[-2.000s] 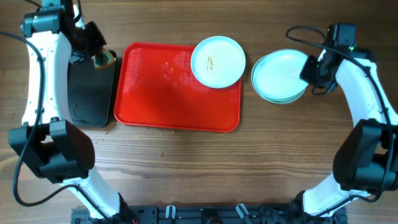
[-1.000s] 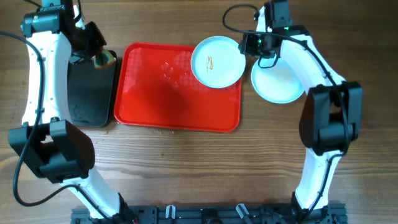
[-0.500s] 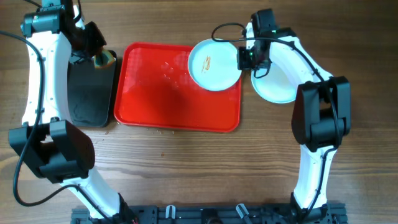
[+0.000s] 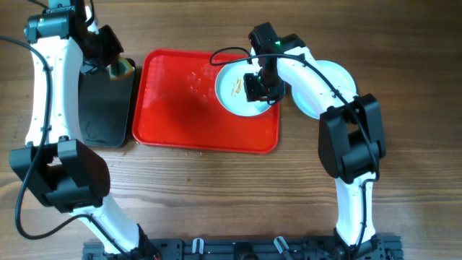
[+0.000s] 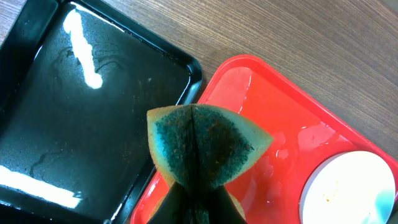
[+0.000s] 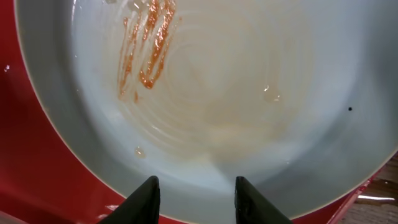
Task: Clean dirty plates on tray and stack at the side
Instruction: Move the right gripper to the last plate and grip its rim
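Note:
One plate (image 4: 229, 99) with brownish-orange streaks lies in the right end of the red tray (image 4: 180, 108). My right gripper (image 4: 261, 88) hovers over it, open. In the right wrist view the fingers (image 6: 147, 198) stand apart above the near rim of this plate (image 6: 249, 81), nothing between them, with the tray (image 6: 31, 155) showing at the left. A stack of clean plates (image 4: 338, 74) sits right of the tray, partly hidden by the right arm. My left gripper (image 4: 108, 61) is shut on a green-faced sponge (image 5: 205, 146) at the tray's far left corner.
A black tray (image 4: 101, 115) lies left of the red one, wet and glossy (image 5: 81, 124). Water drops shine on the red tray (image 5: 267, 124). Bare wooden table surrounds both trays; small crumbs lie at the red tray's near edge.
The right arm swung left from the clean stack to the streaked plate. That plate slid from overhanging the far right corner to inside the tray. The jaws closed, then parted. Left arm unmoved.

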